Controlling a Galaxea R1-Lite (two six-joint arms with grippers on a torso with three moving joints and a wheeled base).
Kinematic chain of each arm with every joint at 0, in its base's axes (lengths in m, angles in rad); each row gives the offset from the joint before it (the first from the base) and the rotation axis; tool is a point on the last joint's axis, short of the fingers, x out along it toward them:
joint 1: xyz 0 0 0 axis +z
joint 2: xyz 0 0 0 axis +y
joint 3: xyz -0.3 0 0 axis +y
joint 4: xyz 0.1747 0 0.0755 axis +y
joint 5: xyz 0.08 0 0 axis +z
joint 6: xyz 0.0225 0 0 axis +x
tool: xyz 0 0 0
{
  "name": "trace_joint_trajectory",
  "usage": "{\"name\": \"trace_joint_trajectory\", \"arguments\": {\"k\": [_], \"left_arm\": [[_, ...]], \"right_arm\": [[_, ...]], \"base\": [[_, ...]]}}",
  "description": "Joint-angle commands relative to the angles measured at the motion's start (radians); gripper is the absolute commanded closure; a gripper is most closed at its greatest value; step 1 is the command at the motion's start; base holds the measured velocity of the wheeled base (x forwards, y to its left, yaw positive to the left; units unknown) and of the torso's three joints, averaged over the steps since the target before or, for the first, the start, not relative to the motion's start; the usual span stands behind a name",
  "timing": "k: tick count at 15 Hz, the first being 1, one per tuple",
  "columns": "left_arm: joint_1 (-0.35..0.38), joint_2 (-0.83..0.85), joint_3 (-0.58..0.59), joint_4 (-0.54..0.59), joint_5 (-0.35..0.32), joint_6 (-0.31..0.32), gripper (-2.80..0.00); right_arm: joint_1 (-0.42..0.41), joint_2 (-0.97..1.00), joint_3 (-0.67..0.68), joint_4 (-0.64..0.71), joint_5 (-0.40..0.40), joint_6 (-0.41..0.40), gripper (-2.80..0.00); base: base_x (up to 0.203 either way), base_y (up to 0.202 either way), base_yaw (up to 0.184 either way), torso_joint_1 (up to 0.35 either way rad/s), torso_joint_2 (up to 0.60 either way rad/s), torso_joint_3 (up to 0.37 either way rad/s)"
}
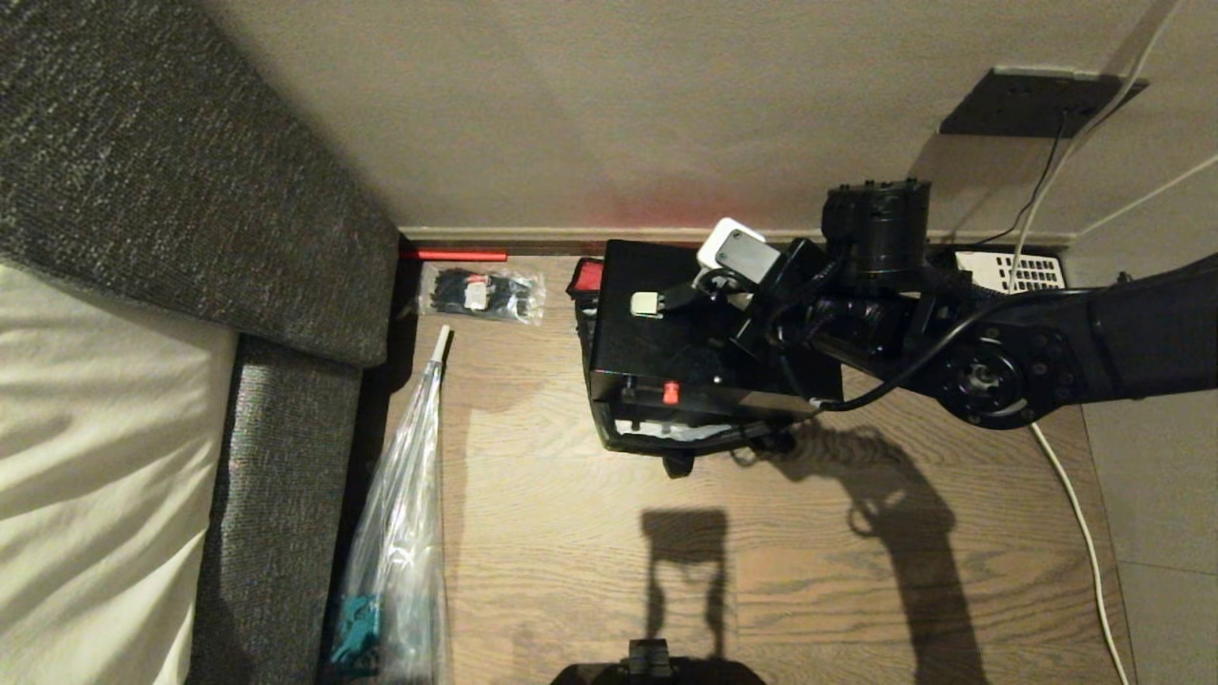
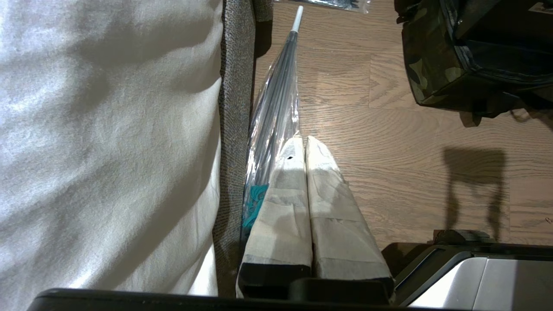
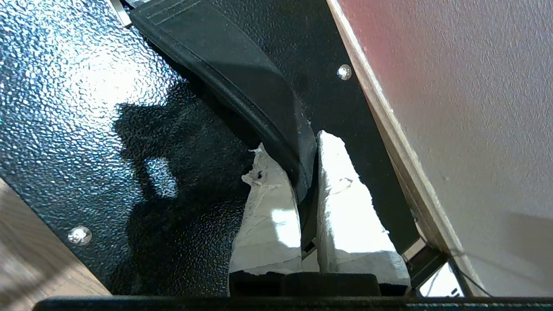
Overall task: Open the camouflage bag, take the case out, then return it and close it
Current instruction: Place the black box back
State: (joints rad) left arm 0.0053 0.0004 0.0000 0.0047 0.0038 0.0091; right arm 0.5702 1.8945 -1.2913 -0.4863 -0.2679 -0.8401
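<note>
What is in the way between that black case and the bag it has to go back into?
Nothing visible. The case sits directly over the camouflage bag, with the right gripper jaws shut on its handle. The case hides most of the opening, so the inside cannot be checked.

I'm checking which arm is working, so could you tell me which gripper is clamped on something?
The right gripper, shut on the case's black handle; the left gripper is shut on nothing.

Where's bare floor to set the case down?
Bare wood floor lies in front of the camouflage bag, between the plastic-wrapped umbrella and the white cable. Crowded by the wall: clear packet, bag, case gripped by the right gripper.
</note>
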Motion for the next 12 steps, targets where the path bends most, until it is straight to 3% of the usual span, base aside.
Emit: {"name": "trace_joint_trajectory", "arguments": {"k": [1, 8, 12], "left_arm": [[0.001, -0.002, 0.003, 0.0, 0.001, 0.0, 0.0], [0.001, -0.002, 0.002, 0.0, 0.001, 0.0, 0.0], [0.001, -0.002, 0.003, 0.0, 0.001, 0.0, 0.0]], "right_arm": [[-0.004, 0.004, -0.009, 0.002, 0.0, 0.006, 0.0], [-0.023, -0.012, -0.026, 0.026, 0.039, 0.01, 0.0], [-0.023, -0.015, -0.034, 0.036, 0.146, 0.01, 0.0]], "base": [[0.0, 0.0, 0.0, 0.0, 0.0, 0.0], [0.0, 0.0, 0.0, 0.0, 0.0, 0.0], [0.0, 0.0, 0.0, 0.0, 0.0, 0.0]]}}
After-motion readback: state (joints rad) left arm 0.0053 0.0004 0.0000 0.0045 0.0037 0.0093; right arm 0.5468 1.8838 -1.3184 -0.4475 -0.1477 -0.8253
